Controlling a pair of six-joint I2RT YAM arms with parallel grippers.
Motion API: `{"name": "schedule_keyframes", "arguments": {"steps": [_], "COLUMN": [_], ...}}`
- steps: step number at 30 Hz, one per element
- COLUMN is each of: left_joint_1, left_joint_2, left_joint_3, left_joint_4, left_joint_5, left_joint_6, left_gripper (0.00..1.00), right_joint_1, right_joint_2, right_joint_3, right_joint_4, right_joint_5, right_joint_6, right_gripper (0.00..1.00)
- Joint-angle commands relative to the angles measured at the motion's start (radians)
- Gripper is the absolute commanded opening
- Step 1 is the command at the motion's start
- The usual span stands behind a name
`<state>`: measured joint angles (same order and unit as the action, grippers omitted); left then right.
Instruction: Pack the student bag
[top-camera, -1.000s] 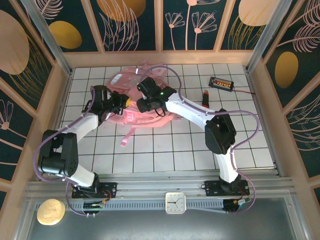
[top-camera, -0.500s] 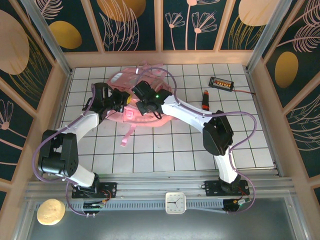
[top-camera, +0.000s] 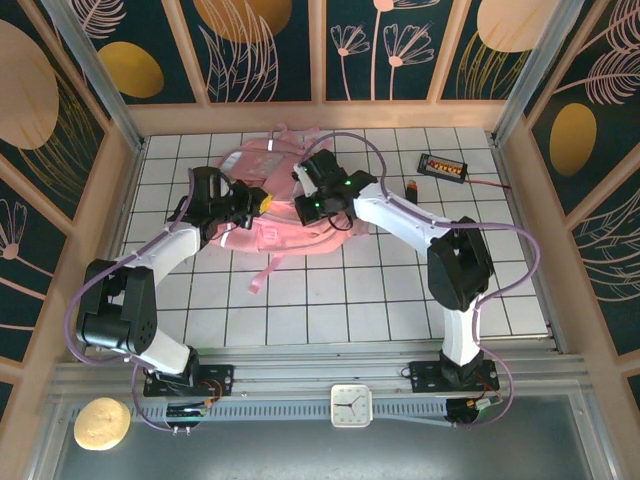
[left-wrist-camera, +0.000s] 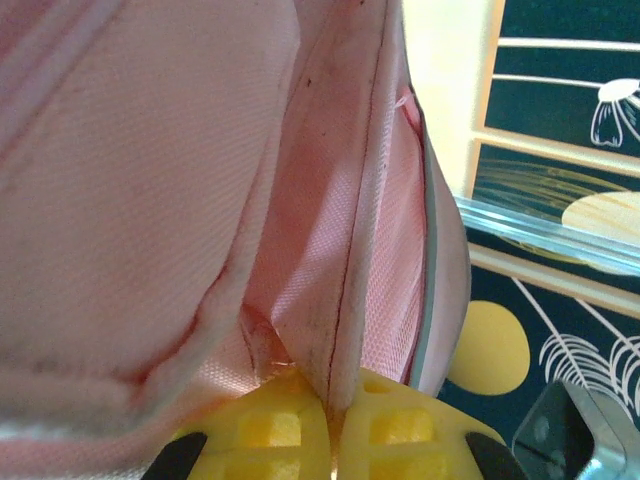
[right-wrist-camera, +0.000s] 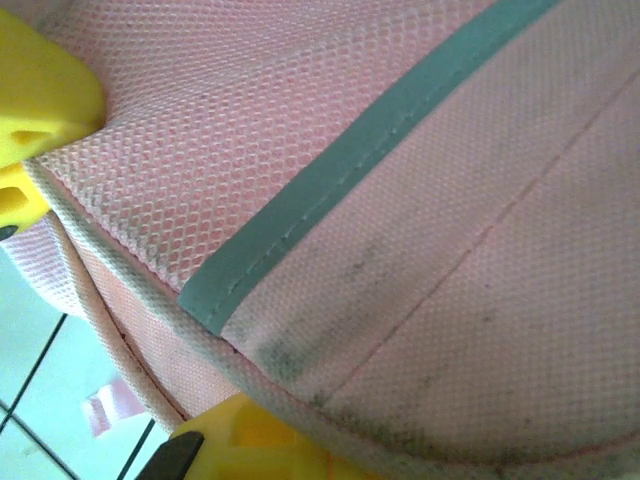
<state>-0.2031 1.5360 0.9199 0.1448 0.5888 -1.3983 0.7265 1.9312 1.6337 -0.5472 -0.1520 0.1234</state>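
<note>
Both left hand (left-wrist-camera: 335, 405) and right hand (right-wrist-camera: 150, 270) pinch fabric of the student bag (top-camera: 280, 235); pulling unevenly could slip it free

The surface carries one student bag (top-camera: 272, 236), one black device (top-camera: 443, 165) at two o'clock and one small red-and-black stick (top-camera: 413, 187). Elsewhere are two robot arms (top-camera: 170, 245), one white clock (top-camera: 351, 405) and one beige disc (top-camera: 100, 423).
</note>
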Motion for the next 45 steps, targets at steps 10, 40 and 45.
{"name": "schedule_keyframes", "arguments": {"steps": [10, 40, 45], "left_joint_1": [0.074, 0.071, 0.081], "left_joint_2": [-0.087, -0.060, -0.065], "left_joint_3": [0.005, 0.034, 0.036], "left_joint_4": [0.047, 0.068, 0.037], "left_joint_5": [0.045, 0.073, 0.070], "left_joint_6": [0.039, 0.034, 0.062], "left_gripper": [0.00, 0.00, 0.00], "right_joint_1": [-0.112, -0.040, -0.080], "right_joint_2": [-0.007, -0.057, -0.070], "right_joint_3": [-0.003, -0.118, -0.135], "right_joint_4": [-0.114, -0.031, -0.050], "right_joint_5": [-0.051, -0.035, 0.000], "right_joint_6": [-0.100, -0.129, -0.155], "right_gripper": [0.00, 0.00, 0.00]}}
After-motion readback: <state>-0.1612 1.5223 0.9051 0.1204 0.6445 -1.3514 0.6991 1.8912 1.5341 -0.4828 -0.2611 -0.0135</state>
